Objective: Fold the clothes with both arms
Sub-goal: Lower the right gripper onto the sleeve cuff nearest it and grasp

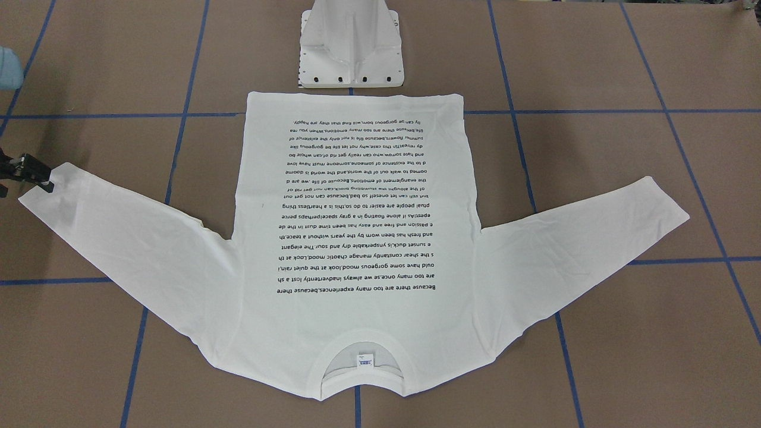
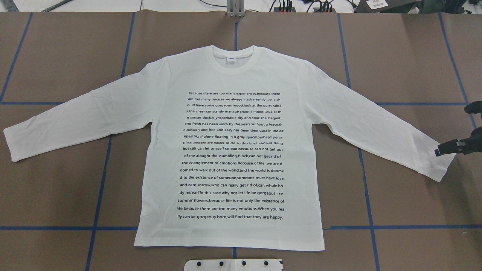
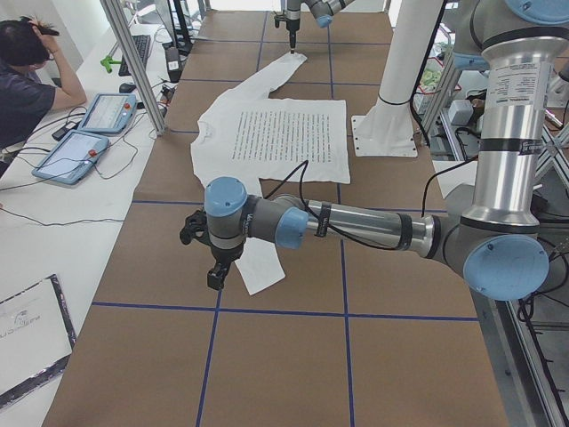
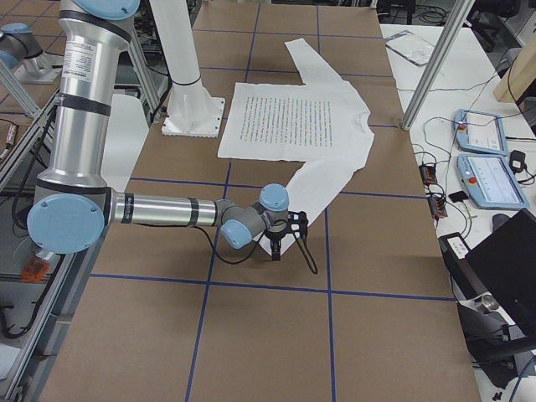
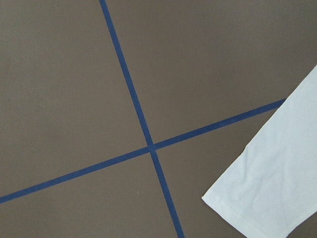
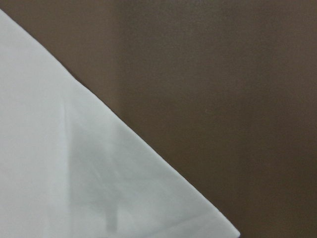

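White shirt [image 1: 357,249] in front view: flat, text up, mid-table, hem toward robot's edge, collar toward operators' edge. Right claw [image 1: 35,177] touches cuff [image 1: 44,196] near table's right end.
Overhead: right claw [image 2: 447,148] on cuff; clenched or released, cannot tell.
Left side view: left claw [image 3: 216,274] just beside other cuff near left end; state cannot tell.
Left wrist: cuff beside blue tape [image 5: 148,146] cross.
Right wrist: sleeve cloth lower left.

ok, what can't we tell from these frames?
1. Right gripper: cut off by the overhead view's edge at a sleeve cuff of the T-shirt; whether it is clenched or released, and whether cloth lies between its jaws, is unclear, its wrist view is blurred.
2. Neck tag: print too small in every view.
3. Left gripper: clenched or released, cannot tell.
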Robot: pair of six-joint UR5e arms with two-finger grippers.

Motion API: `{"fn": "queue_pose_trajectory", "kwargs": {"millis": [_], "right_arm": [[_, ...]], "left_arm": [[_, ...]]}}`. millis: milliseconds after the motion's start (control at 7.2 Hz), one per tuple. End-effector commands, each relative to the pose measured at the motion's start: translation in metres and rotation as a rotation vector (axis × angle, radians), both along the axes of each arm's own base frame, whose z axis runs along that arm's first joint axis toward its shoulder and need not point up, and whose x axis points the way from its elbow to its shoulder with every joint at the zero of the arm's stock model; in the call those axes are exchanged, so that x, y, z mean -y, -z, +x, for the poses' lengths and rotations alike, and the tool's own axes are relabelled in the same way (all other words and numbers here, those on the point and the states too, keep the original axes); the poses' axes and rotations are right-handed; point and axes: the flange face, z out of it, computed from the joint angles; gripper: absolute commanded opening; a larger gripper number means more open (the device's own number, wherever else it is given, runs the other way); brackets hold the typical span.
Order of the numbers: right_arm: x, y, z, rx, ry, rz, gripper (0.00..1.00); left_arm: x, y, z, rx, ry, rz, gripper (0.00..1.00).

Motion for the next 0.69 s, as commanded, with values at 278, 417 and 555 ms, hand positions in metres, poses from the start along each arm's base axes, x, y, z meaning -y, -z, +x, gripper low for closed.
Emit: {"fn": "queue_pose_trajectory", "kwargs": {"millis": [278, 417, 555], "right_arm": [[-0.009, -0.019, -0.009, -0.023, 0.027, -0.036, 0.93], [-0.011, -0.021, -0.007, -0.026, 0.028, -0.043, 0.79], [-0.012, -0.022, -0.007, -0.027, 0.028, -0.048, 0.64]], "left_arm": [[-0.002, 0.006, 0.000, -0.001, 0.000, 0.011, 0.99], [-0.002, 0.007, 0.000, -0.001, 0.000, 0.011, 0.99], [-0.002, 0.007, 0.000, -0.010, -0.002, 0.010, 1.00]]}}
